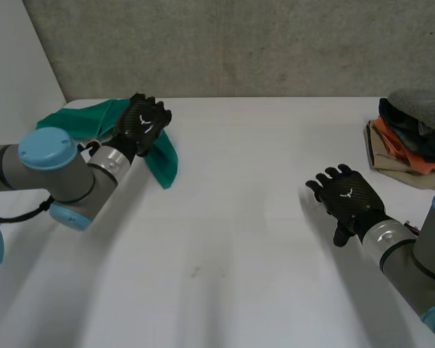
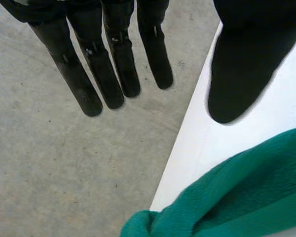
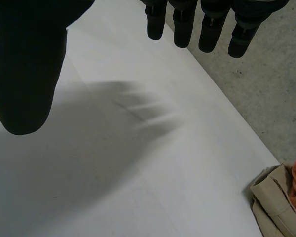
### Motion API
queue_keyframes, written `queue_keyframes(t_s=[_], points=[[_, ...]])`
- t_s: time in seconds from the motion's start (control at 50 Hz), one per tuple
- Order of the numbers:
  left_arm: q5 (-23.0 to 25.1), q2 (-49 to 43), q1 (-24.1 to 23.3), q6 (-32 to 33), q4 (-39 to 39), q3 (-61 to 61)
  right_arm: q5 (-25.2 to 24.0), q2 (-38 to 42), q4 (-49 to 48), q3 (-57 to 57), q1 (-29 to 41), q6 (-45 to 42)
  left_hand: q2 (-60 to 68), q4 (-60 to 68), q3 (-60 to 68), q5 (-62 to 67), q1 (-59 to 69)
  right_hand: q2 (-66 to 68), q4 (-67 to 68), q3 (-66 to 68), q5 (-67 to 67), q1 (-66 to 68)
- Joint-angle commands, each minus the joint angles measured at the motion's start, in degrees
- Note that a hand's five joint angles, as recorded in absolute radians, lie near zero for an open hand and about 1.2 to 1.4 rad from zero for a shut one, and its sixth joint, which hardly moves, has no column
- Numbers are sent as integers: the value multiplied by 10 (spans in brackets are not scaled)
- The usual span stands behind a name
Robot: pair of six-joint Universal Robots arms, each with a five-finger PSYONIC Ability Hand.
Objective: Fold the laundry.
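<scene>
The green cloth [image 1: 163, 161] lies in a loose heap at the far left of the white worktop [image 1: 239, 239], close to the back edge. It is bunched up, not flat. One end hangs toward the middle of the worktop and the other end lies out by the left corner.

The left hand [image 1: 143, 122] is right over the middle of this cloth. Its fingers [image 2: 108, 74] are partly curled and a little apart, and the thumb [image 2: 241, 74] sticks out to the side, away from them. They are not closed on the cloth. In the left wrist view the cloth lies under the palm, and the fingertips reach out past the worktop edge, over grey concrete [image 2: 49, 163].

The right hand [image 1: 350, 197] is on the right side, well apart from the green cloth. It is over bare worktop. Its fingers [image 3: 209, 29] are straight with small gaps, and its thumb [image 3: 24, 74] is spread wide. It holds nothing.

A pile [image 1: 409, 141] of folded clothes sits at the far right edge, beyond the right hand. It has a tan piece at the bottom, an orange one above it, then a dark one, and a grey one on top.
</scene>
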Motion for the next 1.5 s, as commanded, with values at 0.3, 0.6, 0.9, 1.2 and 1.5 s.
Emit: queue_keyframes(t_s=[0.3, 0.6, 0.9, 1.2, 1.5], points=[[42, -85, 4, -9, -119, 62, -1, 4, 0, -2, 0, 0, -252, -252, -253, -252, -228, -23, -22, -23, -25, -33], [44, -128, 5, -10, -116, 117, -1, 13, 0, -3, 0, -2, -171, -171, -172, -172, -147, -23, -22, -23, -25, -33], [45, -160, 5, -13, -112, 171, -1, 16, 0, -4, 0, -5, -119, -119, -120, -119, -95, -23, -22, -23, -25, -33], [45, -167, 4, -32, -69, 180, 1, 22, 0, -4, 0, -17, -72, -72, -73, -72, -48, -23, -22, -23, -25, -33], [52, -180, 4, -46, -64, 186, 2, 24, 1, -6, 0, -17, 133, 133, 132, 132, 157, -23, -22, -23, -25, -33]])
